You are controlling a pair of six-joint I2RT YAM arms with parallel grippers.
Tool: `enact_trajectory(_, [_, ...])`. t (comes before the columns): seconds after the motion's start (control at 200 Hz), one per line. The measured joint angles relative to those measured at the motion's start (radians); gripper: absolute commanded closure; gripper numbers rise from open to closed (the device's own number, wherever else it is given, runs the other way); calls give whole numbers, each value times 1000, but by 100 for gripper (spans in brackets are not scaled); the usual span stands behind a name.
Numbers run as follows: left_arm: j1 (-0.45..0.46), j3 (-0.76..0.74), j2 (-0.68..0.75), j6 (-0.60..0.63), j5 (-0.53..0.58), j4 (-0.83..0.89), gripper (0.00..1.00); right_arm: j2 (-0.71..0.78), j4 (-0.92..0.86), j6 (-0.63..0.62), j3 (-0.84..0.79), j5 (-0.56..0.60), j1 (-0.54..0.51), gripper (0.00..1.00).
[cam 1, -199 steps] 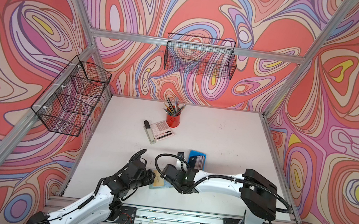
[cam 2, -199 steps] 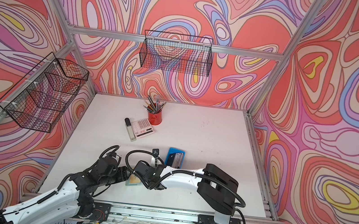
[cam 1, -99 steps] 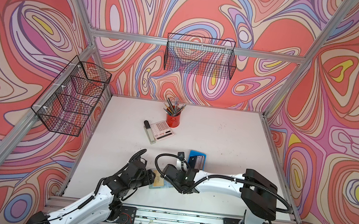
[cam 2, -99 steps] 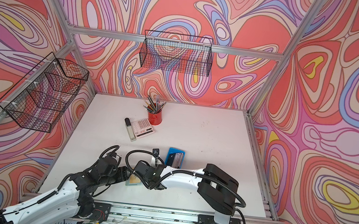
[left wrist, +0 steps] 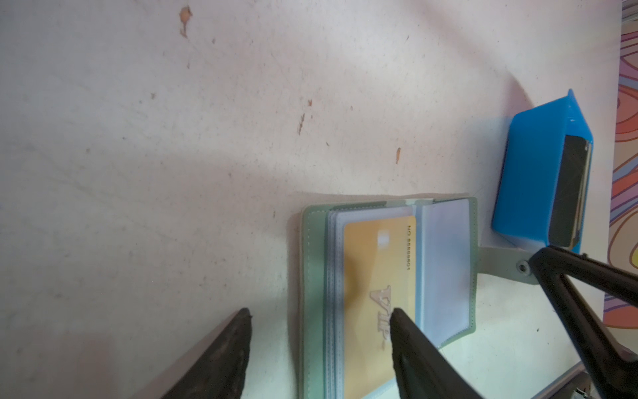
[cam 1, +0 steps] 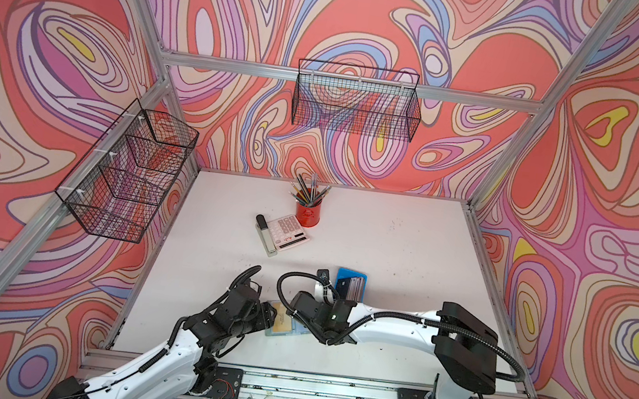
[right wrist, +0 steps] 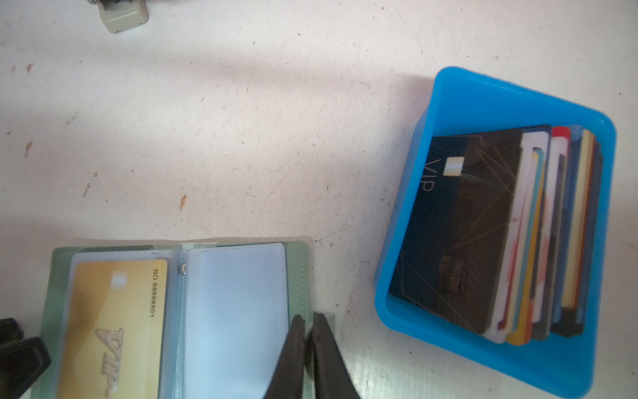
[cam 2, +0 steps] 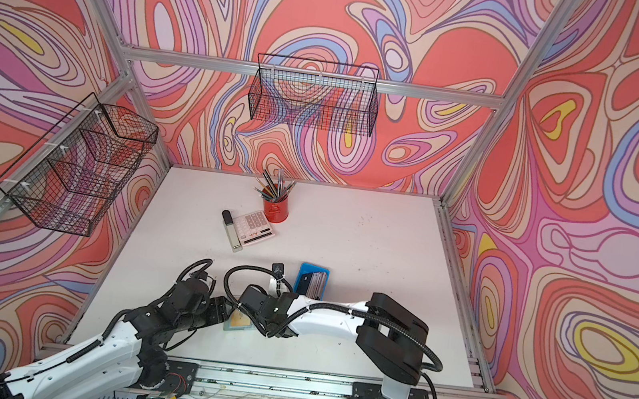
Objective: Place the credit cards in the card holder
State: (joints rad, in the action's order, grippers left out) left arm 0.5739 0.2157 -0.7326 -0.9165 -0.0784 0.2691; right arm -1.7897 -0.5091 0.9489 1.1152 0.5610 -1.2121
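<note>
**pixel_pete:** Top cams first. The card holder point(cam 1: 294, 328) lies open on the white table point(cam 1: 388, 239) near the front edge. It sits right between the left gripper point(cam 1: 270, 318) and the right gripper point(cam 1: 310, 321). The other eye shows the card holder point(cam 2: 238, 326) the same way. The blue tray point(cam 1: 352, 272) sits just behind it with the credit cards point(cam 1: 352, 288) inside. From up there I can't tell how either claw stands, the wrists hide the fingers.

**gearhead42:** And the left wrist cam?

**pixel_pete:** The left claw is spread wide. One fingertip point(left wrist: 397, 317) is over the gold card point(left wrist: 373, 255), which is tucked in a clear sleeve point(left wrist: 336, 276) of the holder. The other is over bare table just beside the green cover. No idea if it's pressing down. The right claw's dark tip sits at the snap tab point(left wrist: 500, 262), with the tray just past it.

**gearhead42:** Right wrist?

**pixel_pete:** The right claw's fingers point(right wrist: 293, 345) are pinched nearly together with only a thin slit between them. The tips sit at the holder's edge where the tab sticks out. I can't tell whether anything's caught between them. The credit cards point(right wrist: 466, 224) lean in a stack in the blue tray point(right wrist: 483, 96), a black VIP one in front. The tray is near the holder, not touching.
</note>
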Motion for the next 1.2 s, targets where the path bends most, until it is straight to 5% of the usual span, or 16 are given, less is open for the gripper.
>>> enact_trajectory(0.516, [0, 0, 0, 0, 0, 0, 34, 0, -1, 6, 0, -1, 0, 84])
enact_trajectory(1.202, [0, 0, -3, 0, -1, -19, 34, 0, -16, 19, -4, 0, 0, 95])
